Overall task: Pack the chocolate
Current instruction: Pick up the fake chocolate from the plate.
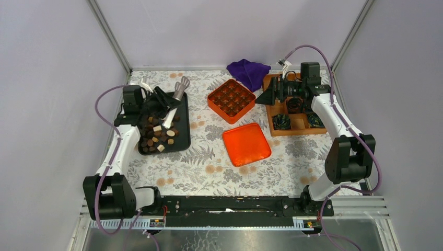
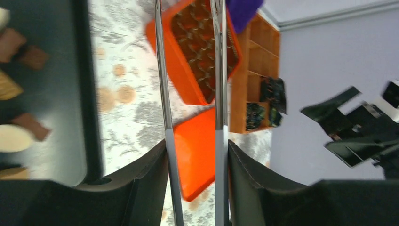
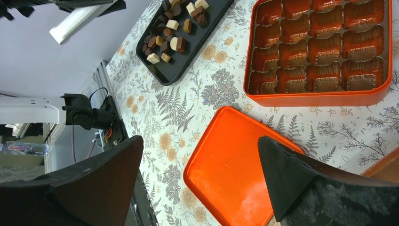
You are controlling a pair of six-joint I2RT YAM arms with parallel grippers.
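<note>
Chocolate (image 1: pixel 158 135): more than twenty small pieces, dark brown, light brown and cream, all loose on one black tray (image 1: pixel 182 145) at the left of the table (image 1: pixel 209 170); too small for an exact count. Top view also shows:
- One orange box (image 1: pixel 231 100), a 4 x 4 grid of 16 cells, each with a brown crinkled liner and no piece inside.
- One orange lid (image 1: pixel 246 144), flat just in front of the box.
- One purple cloth (image 1: pixel 249 72) behind the box.
- One wooden tray (image 1: pixel 289 129) at right, with three dark crinkled wrappers (image 1: pixel 282 121) visible.
- One pair of metal tongs (image 1: pixel 179 91) over the black tray's far end, held by the left gripper (image 1: pixel 168 104).
- Right gripper (image 1: pixel 265 97) hovering between the box and the wooden tray.

Left wrist view: left gripper (image 2: pixel 196 146) is clenched on the tongs (image 2: pixel 163 94), two metal arms running up between its fingers (image 2: pixel 146 183). About six blurred pieces of chocolate (image 2: pixel 14 137) sit at the left edge on the black tray (image 2: pixel 90 94). Beyond are the box (image 2: pixel 175 70), lid (image 2: pixel 200 160), wooden tray (image 2: pixel 241 94) and cloth (image 2: pixel 242 12).

Right wrist view: right gripper (image 3: pixel 200 141) has its jaws spread wide, nothing between them, above the lid (image 3: pixel 226 169). Box (image 3: pixel 320 98) is at upper right with 16 lined cells, the top row partly cropped. More than twenty chocolate pieces (image 3: pixel 171 28) show on the black tray (image 3: pixel 174 70). A small label (image 3: pixel 16 147) off the table edge is too blurred to read.
</note>
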